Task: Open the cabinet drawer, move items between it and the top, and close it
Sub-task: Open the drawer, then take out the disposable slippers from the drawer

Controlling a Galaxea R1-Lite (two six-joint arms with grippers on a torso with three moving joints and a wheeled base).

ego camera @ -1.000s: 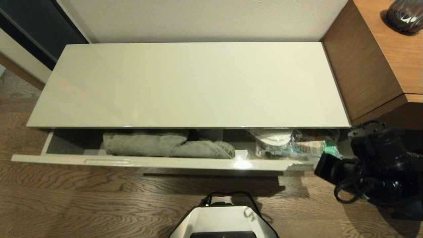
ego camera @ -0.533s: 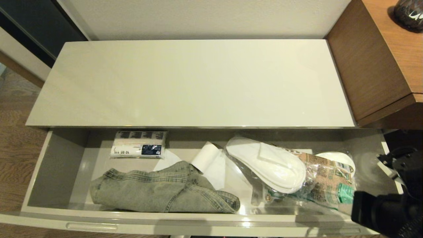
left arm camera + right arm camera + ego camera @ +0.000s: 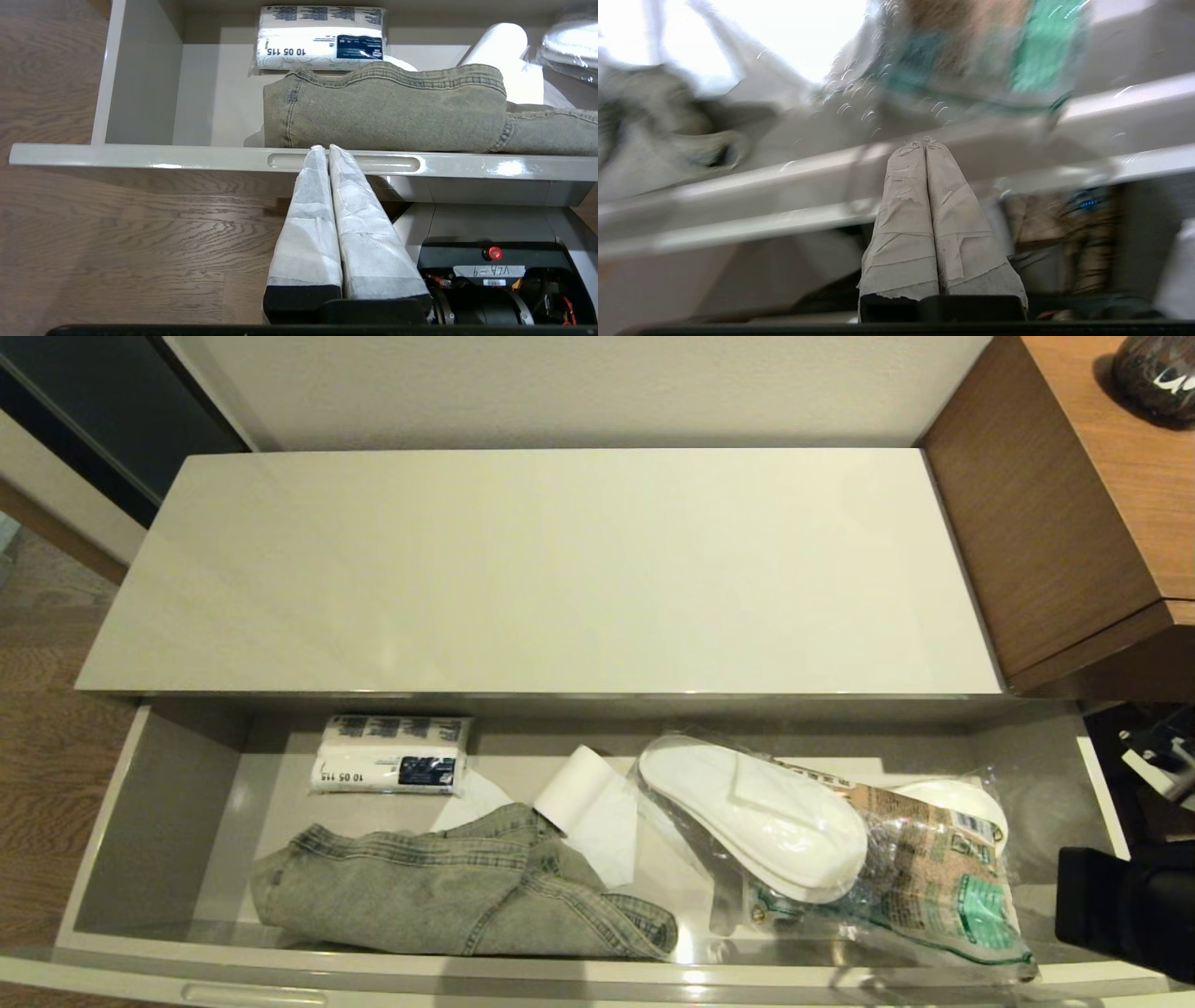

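1. Glossy beige-grey, the cabinet drawer point(image 3: 103, 821) stands pulled far out in front of you, its front panel along the lower edge of the head view.
2. Your jeans point(image 3: 448, 896), faded grey-blue denim, lie bunched in the drawer's left half, close behind the front panel.
3. You will find the slippers point(image 3: 756, 812), white and flat in clear plastic wrap, right of centre in the drawer, partly lying over a brown-and-green printed packet point(image 3: 943, 877).
4. Between the jeans and the slippers lies a white paper roll point(image 3: 583, 793), one end against the denim.
5. Toward the back left of the drawer sits a white tissue pack point(image 3: 390, 754) with dark print.
6. Above the drawer, the top point(image 3: 541, 569) of the cabinet shows you a plain cream-white surface.
7. To your right stands a brown wooden unit point(image 3: 1036, 523), touching the cabinet's end, with a dark rounded object point(image 3: 1153, 373) on it.
8. Your right gripper point(image 3: 924, 142) has its taped fingers pressed together, holding nothing; in its wrist view the tips are raised over the drawer's front edge, below the printed packet. The arm's dark body shows at the right edge of the head view.
9. Your left gripper point(image 3: 326, 149) is likewise clenched and empty, parked low before the drawer front, its tips lined up with the left recessed handle point(image 3: 345, 163).
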